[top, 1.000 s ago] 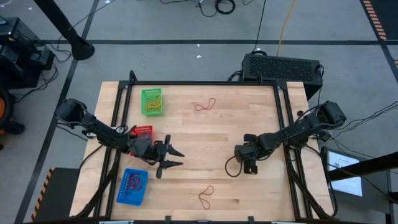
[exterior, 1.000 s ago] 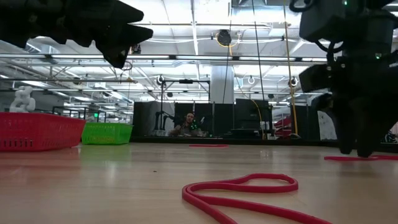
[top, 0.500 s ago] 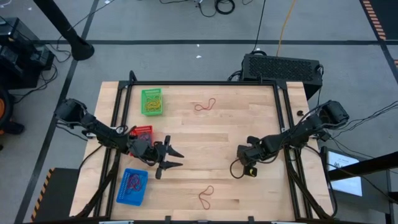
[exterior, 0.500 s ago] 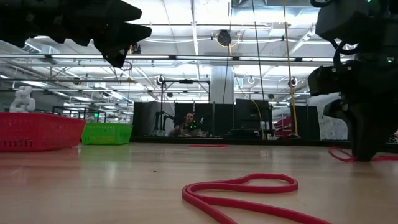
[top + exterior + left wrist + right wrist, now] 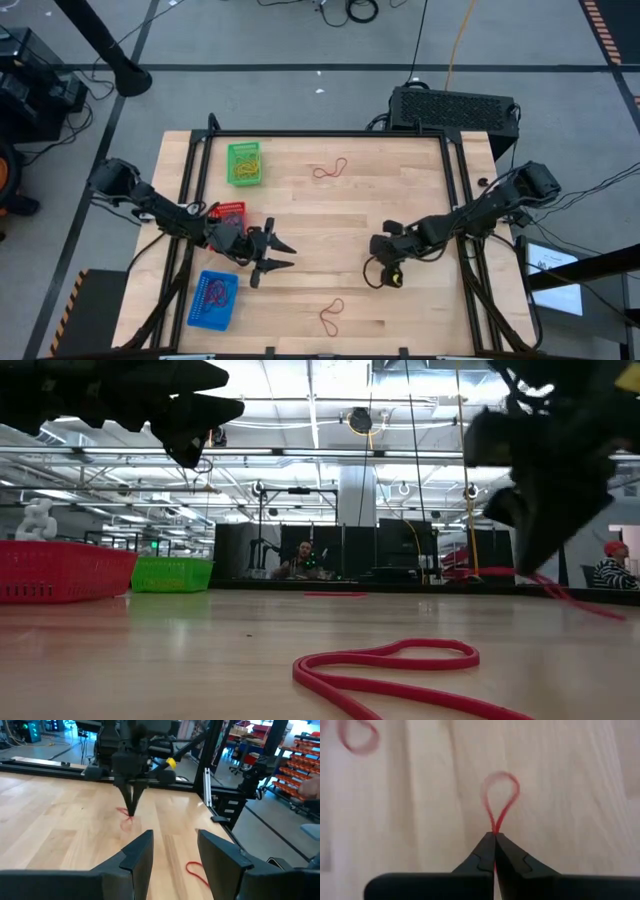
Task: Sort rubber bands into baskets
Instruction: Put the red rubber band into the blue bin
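My right gripper (image 5: 494, 840) stands at the table's middle right (image 5: 385, 262), shut on a red rubber band (image 5: 501, 795). My left gripper (image 5: 283, 256) hovers open above the table near the red basket (image 5: 228, 212), holding nothing. The green basket (image 5: 244, 163) stands farther back and the blue basket (image 5: 213, 298) near the front left; each holds some bands. One loose red band (image 5: 330, 168) lies flat at the far middle, another (image 5: 330, 315) near the front edge. My right gripper pinches the red rubber band between its two fingertips where the two strands meet (image 5: 495, 827). The fingers come from above, pointing down (image 5: 131, 811). A small loop (image 5: 501, 785) sticks out past the tips, and a strand (image 5: 585, 602) slants down toward the table.
A large black box (image 5: 452, 108) sits behind the table's far right edge. Black frame rails (image 5: 455, 180) run along both sides. A person (image 5: 305, 560) sits far behind the table, and another in a red cap (image 5: 612, 568) shows at the right.
My right gripper has shut on the red rubber band and moved a little toward the table's left edge. The band lay flat on the table before; now one strand rises off it toward the fingertips.
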Robot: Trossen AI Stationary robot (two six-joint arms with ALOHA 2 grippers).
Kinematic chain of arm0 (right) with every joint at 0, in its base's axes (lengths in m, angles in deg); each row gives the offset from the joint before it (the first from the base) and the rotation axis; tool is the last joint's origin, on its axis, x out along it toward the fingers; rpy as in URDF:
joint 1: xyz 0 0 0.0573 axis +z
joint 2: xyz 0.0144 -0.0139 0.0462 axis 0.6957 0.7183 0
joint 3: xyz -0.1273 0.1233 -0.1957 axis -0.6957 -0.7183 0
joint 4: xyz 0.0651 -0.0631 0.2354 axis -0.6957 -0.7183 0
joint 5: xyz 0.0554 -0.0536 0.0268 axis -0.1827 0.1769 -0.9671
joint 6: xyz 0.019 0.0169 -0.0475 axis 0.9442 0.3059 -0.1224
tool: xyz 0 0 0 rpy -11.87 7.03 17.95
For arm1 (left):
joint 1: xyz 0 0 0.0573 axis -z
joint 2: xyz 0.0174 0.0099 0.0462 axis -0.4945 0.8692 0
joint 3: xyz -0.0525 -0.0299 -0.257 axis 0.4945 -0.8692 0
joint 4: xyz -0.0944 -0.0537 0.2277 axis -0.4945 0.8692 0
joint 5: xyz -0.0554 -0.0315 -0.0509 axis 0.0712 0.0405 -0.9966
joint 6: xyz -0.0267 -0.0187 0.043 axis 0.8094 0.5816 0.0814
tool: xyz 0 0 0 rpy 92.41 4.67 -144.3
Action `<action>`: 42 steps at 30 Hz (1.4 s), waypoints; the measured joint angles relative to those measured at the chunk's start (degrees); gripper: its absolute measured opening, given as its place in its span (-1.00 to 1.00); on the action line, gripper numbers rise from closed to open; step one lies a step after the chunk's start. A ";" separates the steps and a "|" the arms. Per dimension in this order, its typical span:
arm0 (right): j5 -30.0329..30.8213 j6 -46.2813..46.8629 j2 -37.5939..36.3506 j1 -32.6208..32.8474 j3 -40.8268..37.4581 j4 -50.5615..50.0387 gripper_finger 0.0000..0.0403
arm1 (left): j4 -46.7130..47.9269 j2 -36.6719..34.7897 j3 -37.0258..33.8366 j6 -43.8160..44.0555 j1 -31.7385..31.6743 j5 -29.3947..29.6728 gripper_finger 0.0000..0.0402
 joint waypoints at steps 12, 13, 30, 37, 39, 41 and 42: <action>1.62 -4.00 0.10 0.06 1.80 31.04 -1.00 | -5.48 9.92 3.16 0.00 0.50 0.16 -0.20; 2.24 -4.27 0.10 0.12 1.80 33.01 -1.00 | -6.01 11.67 4.08 -0.02 0.50 0.16 -0.20; 8.77 -9.39 0.26 2.99 1.83 47.80 -1.00 | -6.28 24.37 18.45 -7.90 0.48 1.69 -0.20; 11.07 -10.25 0.26 3.61 1.85 49.18 -1.00 | -6.52 24.37 21.47 -9.63 -0.60 4.16 -0.20; 11.24 -10.84 0.26 3.60 1.85 49.77 -1.00 | -6.46 24.37 21.90 -9.59 -1.22 4.18 -0.20; 11.22 -11.62 0.26 3.61 1.85 50.26 -1.00 | -6.36 24.37 22.38 -9.40 -1.98 4.18 -0.20; 11.23 -11.82 0.26 3.59 1.86 50.58 -1.00 | -6.39 24.37 22.61 -9.22 -2.29 4.17 -0.20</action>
